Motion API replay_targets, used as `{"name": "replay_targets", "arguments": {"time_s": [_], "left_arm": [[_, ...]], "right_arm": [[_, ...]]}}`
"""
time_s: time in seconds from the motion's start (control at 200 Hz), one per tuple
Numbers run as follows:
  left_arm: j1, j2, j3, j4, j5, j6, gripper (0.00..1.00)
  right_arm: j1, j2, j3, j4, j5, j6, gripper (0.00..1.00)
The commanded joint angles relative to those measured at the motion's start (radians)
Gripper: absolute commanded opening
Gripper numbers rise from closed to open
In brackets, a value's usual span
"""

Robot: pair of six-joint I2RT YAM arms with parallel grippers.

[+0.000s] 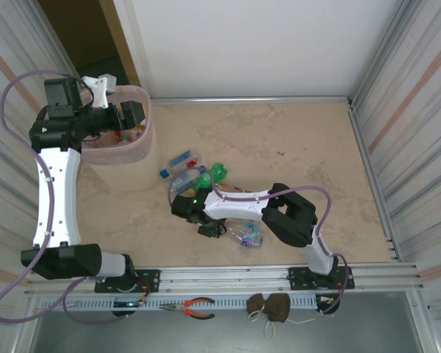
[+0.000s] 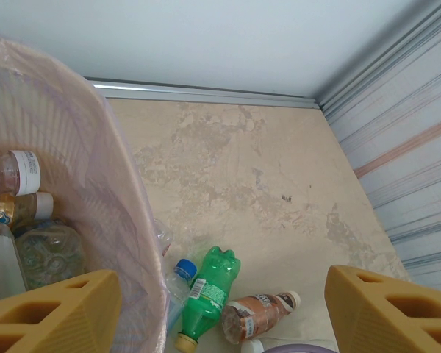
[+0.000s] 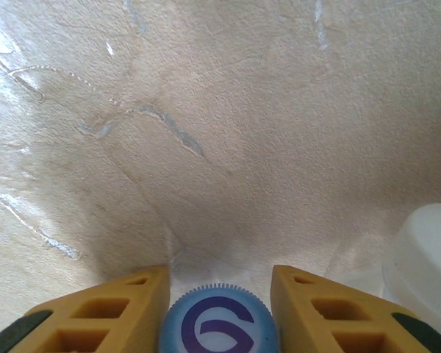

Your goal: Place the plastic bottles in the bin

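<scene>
Several bottles (image 2: pixel 48 254) already sit in the bin (image 2: pixel 95 169), and my left fingers (image 2: pixel 51 312) are spread wide over it. Right fingers (image 3: pixel 110 316) clamp a blue-capped bottle (image 3: pixel 218 323) on the tabletop (image 3: pixel 206 110), other bottles (image 1: pixel 206 176) lying nearby.

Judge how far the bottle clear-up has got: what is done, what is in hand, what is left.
Done: several bottles already lie inside the bin, with the left pincer open above it. In hand: the right pincer grips a blue-capped bottle down at the table. Left: a green bottle, a brown bottle and a few others on the table beside the bin.
</scene>
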Motion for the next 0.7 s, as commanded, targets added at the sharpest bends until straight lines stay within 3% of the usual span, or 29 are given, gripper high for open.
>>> {"name": "replay_targets", "arguments": {"time_s": [0.0, 0.336, 0.691], "left_arm": [[-0.005, -0.033, 0.019, 0.023, 0.027, -0.008, 0.73], [-0.006, -0.062, -0.017, 0.097, 0.068, -0.027, 0.73], [-0.057, -0.11, -0.088, 0.239, 0.14, -0.023, 0.72]], "right_arm": [[-0.004, -0.019, 0.011, -0.011, 0.006, -0.003, 0.36], [-0.028, -0.206, -0.013, 0.053, -0.172, 0.054, 0.32], [-0.142, -0.511, -0.068, 0.253, -0.354, 0.119, 0.31]]}}
